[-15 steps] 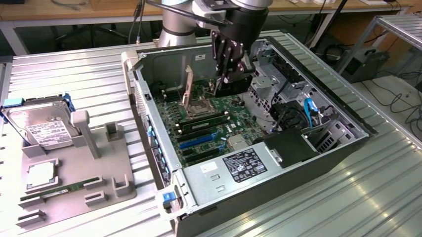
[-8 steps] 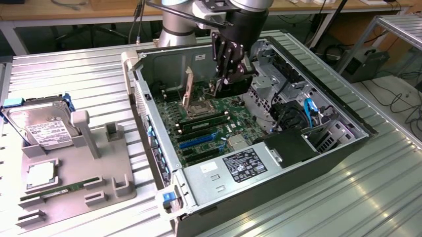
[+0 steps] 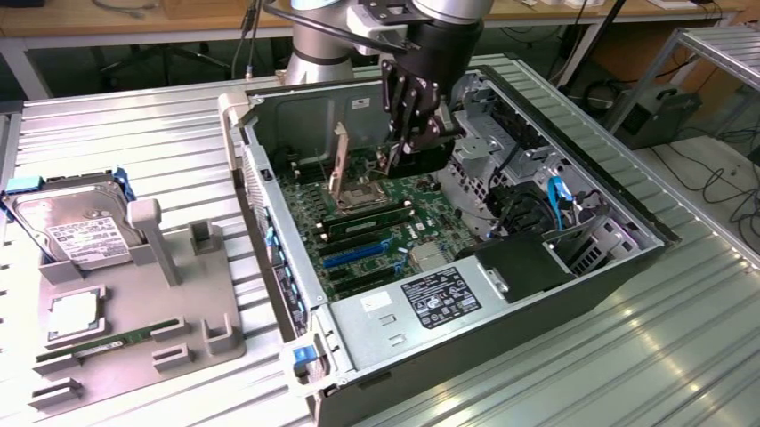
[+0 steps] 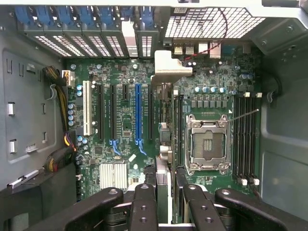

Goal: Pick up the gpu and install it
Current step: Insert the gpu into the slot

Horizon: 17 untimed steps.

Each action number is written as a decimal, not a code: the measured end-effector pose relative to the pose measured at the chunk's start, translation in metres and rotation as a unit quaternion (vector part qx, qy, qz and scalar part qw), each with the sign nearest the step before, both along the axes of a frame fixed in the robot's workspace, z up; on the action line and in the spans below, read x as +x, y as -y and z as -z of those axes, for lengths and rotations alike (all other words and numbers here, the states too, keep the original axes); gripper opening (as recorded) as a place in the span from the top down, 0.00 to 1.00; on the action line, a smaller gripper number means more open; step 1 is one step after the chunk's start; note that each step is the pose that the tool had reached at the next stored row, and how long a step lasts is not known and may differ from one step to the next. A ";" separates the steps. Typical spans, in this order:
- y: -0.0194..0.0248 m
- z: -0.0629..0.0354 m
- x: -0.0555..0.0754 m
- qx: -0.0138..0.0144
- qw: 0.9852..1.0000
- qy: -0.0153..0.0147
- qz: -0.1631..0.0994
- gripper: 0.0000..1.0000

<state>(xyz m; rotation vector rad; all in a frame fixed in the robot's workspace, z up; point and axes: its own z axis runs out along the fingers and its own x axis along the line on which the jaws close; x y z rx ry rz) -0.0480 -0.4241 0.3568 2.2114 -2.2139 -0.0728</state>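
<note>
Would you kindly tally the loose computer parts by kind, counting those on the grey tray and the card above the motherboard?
hard drive: 1
CPU: 1
RAM stick: 1
gpu: 1
Total: 4

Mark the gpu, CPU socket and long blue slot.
Thin flat gpu card (image 4: 169, 67), wrist view, silvery end bracket.
Square metal CPU socket (image 4: 207, 144), wrist view, centre.
Long blue plastic slot (image 4: 138, 113), wrist view, mid-length.
</note>
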 end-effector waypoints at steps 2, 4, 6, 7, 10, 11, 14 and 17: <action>0.0003 0.0004 0.000 0.000 1.000 0.000 0.000 0.74; 0.0005 0.0008 0.000 0.000 1.000 0.000 0.000 0.74; 0.0007 0.0010 0.000 0.000 1.000 0.000 0.000 0.74; 0.0009 0.0012 0.000 0.000 1.000 0.000 0.000 0.74; 0.0013 0.0017 0.000 0.000 1.000 0.000 0.000 0.74; 0.0014 0.0018 0.000 0.000 1.000 0.000 0.000 0.74; 0.0018 0.0022 0.000 0.000 1.000 0.000 0.000 0.74; 0.0022 0.0028 0.000 0.000 1.000 0.000 0.000 0.74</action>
